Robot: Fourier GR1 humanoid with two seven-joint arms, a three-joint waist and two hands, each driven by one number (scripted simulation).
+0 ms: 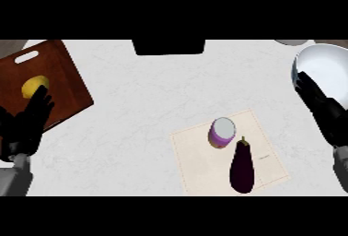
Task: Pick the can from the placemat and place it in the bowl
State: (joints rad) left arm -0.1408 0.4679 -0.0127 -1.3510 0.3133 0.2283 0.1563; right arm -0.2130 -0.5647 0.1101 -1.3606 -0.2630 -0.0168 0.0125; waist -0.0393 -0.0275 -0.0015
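- The can (223,132) stands upright, its long axis vertical and lid up, on the placemat (204,161) near its far edge, just beside the eggplant (242,167).
- The bowl (326,69) sits at the counter's far right corner.
- The right hand (325,108) hangs open, fingers straight, over the bowl's near rim.
- The left hand (27,122) rests open by the left edge, over the cutting board (61,73) beside the lemon (34,86).

No legible text, number or brand anywhere on the counter. The placemat (204,152) carries one small dark mark near its right edge, beside the eggplant (242,167); too small to read. The can (222,132) shows a purple side, no readable label.
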